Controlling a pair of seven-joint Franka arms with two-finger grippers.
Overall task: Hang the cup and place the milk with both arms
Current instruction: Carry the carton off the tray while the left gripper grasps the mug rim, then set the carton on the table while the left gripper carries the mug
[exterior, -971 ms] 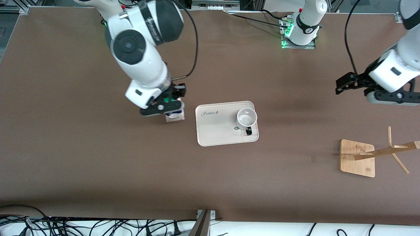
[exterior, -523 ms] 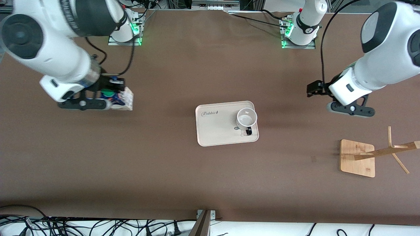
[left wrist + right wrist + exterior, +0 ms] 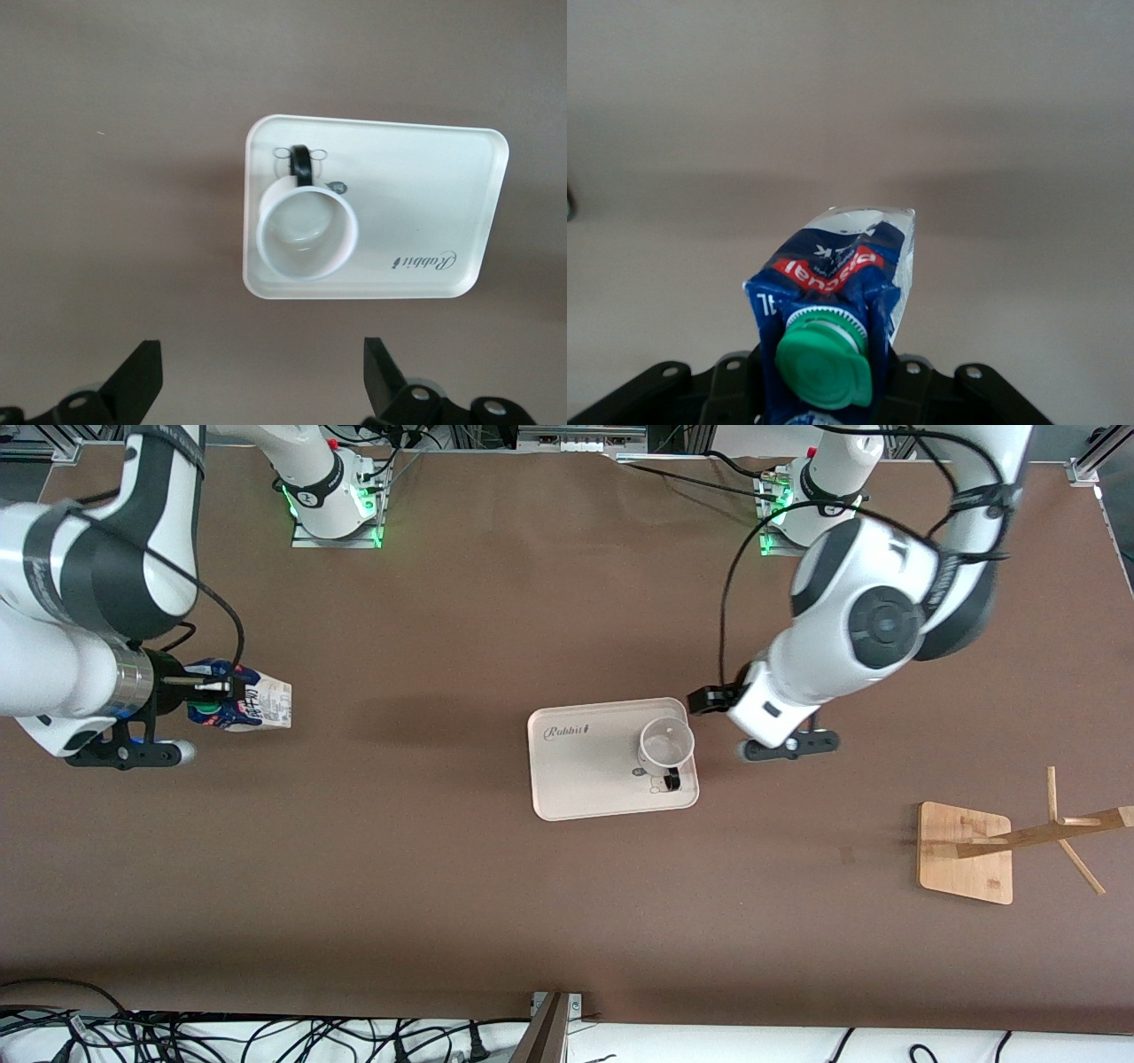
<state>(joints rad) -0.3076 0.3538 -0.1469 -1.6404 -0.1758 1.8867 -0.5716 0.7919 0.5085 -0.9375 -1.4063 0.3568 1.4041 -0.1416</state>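
Note:
The cup (image 3: 666, 744), a white mug with a black loop handle, stands upright on the white tray (image 3: 585, 784) in the middle of the table. It also shows in the left wrist view (image 3: 307, 232). My left gripper (image 3: 709, 701) is open and empty, over the table just beside the tray's edge next to the cup; in its own view (image 3: 259, 381) the jaws stand wide apart. My right gripper (image 3: 213, 700) is shut on the milk (image 3: 257, 704), a blue and white carton, tilted and held above the table at the right arm's end. Its green cap (image 3: 824, 363) faces the wrist camera.
A wooden cup rack (image 3: 966, 852) with slanted pegs stands on its square base toward the left arm's end, nearer to the front camera than the tray. Cables lie along the table's front edge (image 3: 266, 1036).
My right gripper has carried the milk from beside the tray out to the right arm's end of the table. My left gripper has moved from the left arm's end in to the tray's edge.

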